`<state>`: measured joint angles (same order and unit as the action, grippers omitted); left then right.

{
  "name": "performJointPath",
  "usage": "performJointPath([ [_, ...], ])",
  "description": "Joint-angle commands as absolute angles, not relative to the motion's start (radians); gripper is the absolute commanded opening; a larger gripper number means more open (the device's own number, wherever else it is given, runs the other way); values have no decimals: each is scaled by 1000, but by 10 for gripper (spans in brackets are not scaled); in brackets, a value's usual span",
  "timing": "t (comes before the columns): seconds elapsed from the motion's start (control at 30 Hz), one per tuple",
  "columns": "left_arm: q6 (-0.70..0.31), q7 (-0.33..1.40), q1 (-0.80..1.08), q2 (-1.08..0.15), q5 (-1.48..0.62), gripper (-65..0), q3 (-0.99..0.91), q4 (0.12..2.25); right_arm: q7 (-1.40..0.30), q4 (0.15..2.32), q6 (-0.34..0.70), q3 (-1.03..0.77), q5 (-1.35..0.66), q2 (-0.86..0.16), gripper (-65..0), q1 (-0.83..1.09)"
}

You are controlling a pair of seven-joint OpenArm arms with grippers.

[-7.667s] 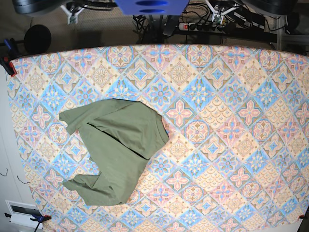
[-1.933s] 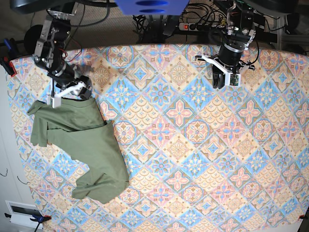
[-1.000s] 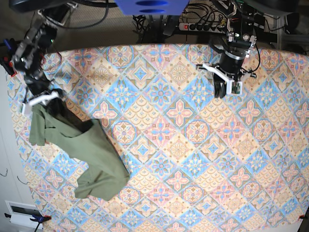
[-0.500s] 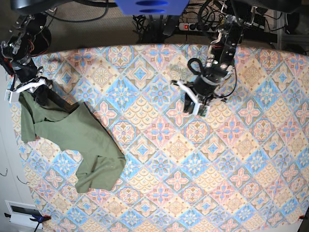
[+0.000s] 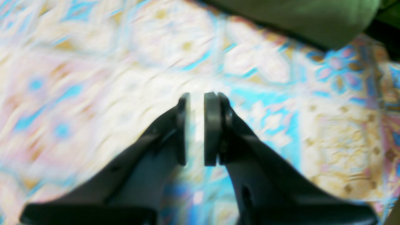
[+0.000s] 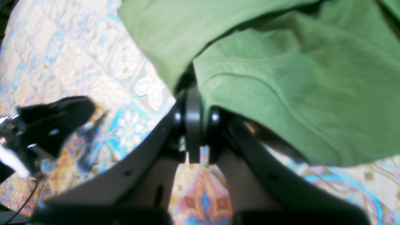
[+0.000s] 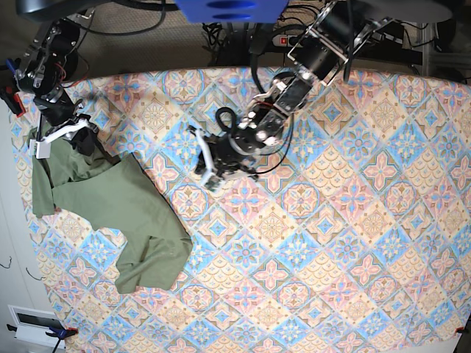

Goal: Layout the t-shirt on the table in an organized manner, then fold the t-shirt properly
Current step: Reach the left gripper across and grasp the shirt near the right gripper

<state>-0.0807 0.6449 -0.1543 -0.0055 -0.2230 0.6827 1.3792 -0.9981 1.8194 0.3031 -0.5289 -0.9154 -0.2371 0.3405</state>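
Two arms: you have both over the table [image 7: 353, 220], one at each side of the base view.
Right gripper [image 6: 193, 125]: at the far left edge of the base view [image 7: 65, 136]; your wrist camera shows its jaws pressed together, pinching an edge of the t-shirt [image 6: 281, 87].
Left gripper [image 5: 197, 128]: reaching low toward the middle-left of the table, a little toward the far side in the base view; your jaws stand a narrow gap apart, with only patterned cloth seen between them, nothing pinched.
T-shirt: you will find it at the table's left side [image 7: 125, 213], crumpled and wrinkled, its upper corner pulled toward the right gripper, its lower end bunched near the front-left.
T-shirt and left gripper: apart; a rounded green fold shows only at the top of your left wrist view [image 5: 306, 18], beyond the fingertips.
Picture quality: both of your wrist views are blurred, so fine detail of the fabric edge is hard to tell.
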Motion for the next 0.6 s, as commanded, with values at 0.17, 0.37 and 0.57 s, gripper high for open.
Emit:
performJointPath([
  [0.17, -77, 619, -251, 140, -228, -561, 762, 1259, -974, 1839, 309, -538, -934, -255, -644, 332],
  [0.37, -71, 613, -314, 157, -229, -450, 885, 1144, -972, 1839, 309, -541, -934, -255, -644, 332],
  [0.57, -19, 539, -351, 157, -228, -364, 908, 1081, -972, 1847, 309, -536, -934, -255, -644, 332],
])
